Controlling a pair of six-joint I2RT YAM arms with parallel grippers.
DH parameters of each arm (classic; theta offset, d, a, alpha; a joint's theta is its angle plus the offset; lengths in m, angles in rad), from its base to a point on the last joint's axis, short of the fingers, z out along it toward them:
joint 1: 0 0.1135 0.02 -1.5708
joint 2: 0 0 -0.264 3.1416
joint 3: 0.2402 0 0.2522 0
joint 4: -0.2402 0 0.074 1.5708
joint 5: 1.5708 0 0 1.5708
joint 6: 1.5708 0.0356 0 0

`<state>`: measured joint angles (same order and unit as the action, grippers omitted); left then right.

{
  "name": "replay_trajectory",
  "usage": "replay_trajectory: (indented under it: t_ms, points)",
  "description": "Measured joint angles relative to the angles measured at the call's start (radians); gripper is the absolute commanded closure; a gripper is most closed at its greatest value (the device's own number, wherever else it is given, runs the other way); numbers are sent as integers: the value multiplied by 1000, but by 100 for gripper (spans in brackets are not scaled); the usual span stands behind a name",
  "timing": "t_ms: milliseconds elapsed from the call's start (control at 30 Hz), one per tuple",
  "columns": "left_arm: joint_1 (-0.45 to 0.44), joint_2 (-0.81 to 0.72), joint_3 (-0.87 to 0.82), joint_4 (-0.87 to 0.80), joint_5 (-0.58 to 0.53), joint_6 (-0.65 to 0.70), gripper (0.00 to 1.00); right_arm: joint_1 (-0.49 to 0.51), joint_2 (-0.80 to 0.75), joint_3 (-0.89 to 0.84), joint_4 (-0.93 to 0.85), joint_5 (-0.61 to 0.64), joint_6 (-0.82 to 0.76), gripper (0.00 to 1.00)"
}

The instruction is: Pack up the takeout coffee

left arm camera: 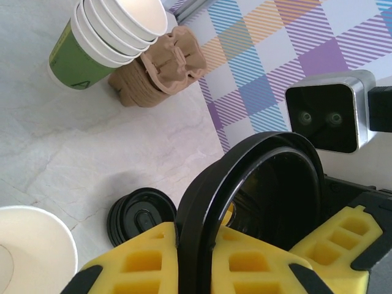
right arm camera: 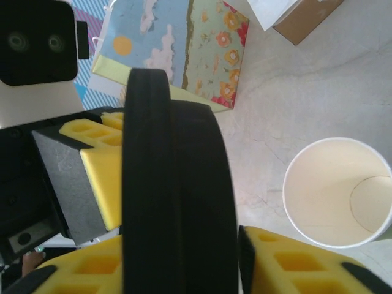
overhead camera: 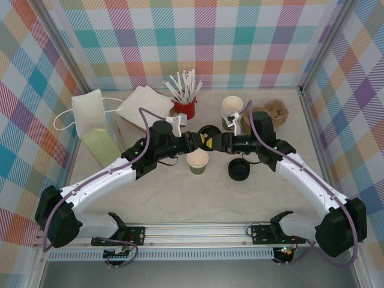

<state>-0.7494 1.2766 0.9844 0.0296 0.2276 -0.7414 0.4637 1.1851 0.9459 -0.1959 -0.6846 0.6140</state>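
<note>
Packing is only being started.
The lid [left arm camera: 245, 184] is being pinched by left gripper [left arm camera: 195, 245], with right gripper [right arm camera: 180, 257] closing around it, near the open cup [overhead camera: 197, 161], not yet in the bag [overhead camera: 90, 114].

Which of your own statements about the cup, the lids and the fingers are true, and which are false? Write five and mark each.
1. The green cup stands upright and open, with no lid on it. True.
2. The left fingers hold a black lid on its edge. True.
3. The stack of cups lies tipped over. False: it stands upright beside the cardboard carriers.
4. The green cup is already inside a paper bag. False: it stands on the table between the two arms, well apart from the paper bags on the left.
5. A second black lid lies flat on the table near the green cup. True.
</note>
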Motion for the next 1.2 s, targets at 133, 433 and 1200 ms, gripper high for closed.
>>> replay_trajectory:
  t_ms: [133,433,1200]
  points:
    - [0,5,0,0,-1,1,84,8,0,18,-21,28,-12,75]
    - [0,-42,14,-134,-35,35,39,31,0,82,-180,216,-145,80]
    - [-8,-92,183,-389,-143,-615,36,447,-13,30,-68,1035,-711,82]
